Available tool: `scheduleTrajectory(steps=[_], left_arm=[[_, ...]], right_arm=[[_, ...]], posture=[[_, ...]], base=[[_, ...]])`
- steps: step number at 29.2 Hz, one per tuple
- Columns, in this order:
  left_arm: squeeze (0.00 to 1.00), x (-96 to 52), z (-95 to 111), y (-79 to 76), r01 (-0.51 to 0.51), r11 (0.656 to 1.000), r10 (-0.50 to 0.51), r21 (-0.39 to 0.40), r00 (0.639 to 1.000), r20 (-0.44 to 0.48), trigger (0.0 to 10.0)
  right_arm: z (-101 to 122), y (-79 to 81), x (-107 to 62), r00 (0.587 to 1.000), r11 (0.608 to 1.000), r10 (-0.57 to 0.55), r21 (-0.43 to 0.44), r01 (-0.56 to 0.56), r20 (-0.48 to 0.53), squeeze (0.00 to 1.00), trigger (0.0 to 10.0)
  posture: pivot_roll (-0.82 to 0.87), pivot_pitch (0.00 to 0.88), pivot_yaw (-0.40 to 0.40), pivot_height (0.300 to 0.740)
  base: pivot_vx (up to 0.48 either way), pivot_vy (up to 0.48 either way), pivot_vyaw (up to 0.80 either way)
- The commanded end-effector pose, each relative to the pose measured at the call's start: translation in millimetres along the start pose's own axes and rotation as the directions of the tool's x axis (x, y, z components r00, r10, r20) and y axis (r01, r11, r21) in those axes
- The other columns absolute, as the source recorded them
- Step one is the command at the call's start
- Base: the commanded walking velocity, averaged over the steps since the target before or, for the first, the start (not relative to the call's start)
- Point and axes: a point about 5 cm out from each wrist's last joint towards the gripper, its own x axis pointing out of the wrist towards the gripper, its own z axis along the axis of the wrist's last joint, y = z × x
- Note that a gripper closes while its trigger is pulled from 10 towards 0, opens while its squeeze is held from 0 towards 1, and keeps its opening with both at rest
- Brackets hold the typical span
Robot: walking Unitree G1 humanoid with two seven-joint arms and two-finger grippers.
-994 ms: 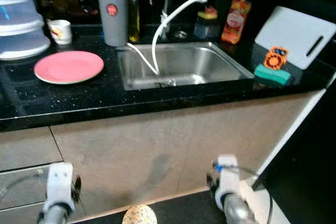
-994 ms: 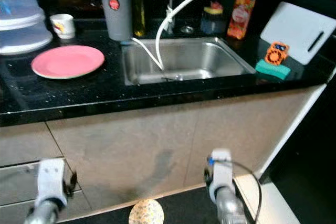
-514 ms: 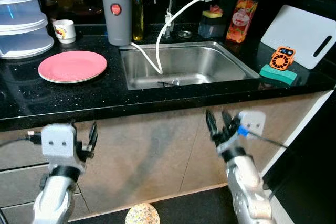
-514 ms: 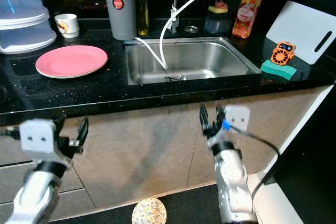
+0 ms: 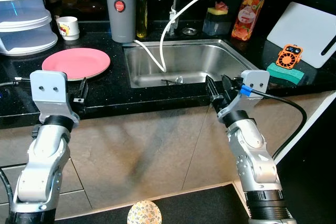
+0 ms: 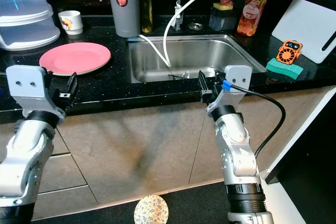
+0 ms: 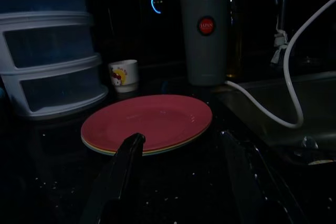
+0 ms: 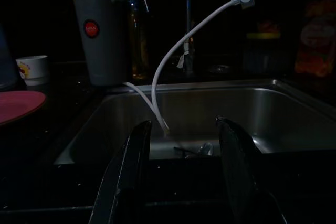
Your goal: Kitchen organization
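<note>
At counter edge (image 5: 157,106), both pincers parted.

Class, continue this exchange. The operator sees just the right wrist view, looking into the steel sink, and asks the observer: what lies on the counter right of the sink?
Observer: A green rectangular sponge, an orange round gadget right behind it, and a white plastic cutting board leaning behind.
Operator: Where is the left gripper?
Observer: The left gripper is open at the black counter's front edge, facing the round pink plate.
Operator: Anything on the floor?
Observer: A small round speckled object.
</note>
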Motion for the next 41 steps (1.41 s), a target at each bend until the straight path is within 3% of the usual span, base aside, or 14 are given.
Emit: scheduleTrajectory(steps=[1,11,41], left_arm=[[0.0,1.1,4.8,3.3,0.002,1.0,-0.002,0.016,1.0,-0.002,10.0],[0.0,4.0,8.7,0.4,0.002,1.0,-0.002,-0.005,1.0,-0.005,10.0],[0.0,4.7,15.6,-3.7,0.029,1.0,-0.029,-0.001,1.0,0.0,10.0]], right_arm=[[-1.3,-3.4,1.5,1.0,1.0,-0.018,0.0,0.018,-0.017,0.0,10.0],[-2.2,2.1,3.3,0.999,1.0,0.001,0.012,0.0,-0.05,0.0,10.0],[-6.8,12.0,3.6,0.997,0.999,0.033,0.032,-0.031,-0.071,0.0,10.0]], posture=[[0.04,0.065,-0.005,0.74],[0.03,0.054,-0.003,0.74],[0.04,0.06,0.0,0.74]], base=[[0.0,0.0,0.0],[0.141,0.0,0.0],[0.381,0.0,0.0]])
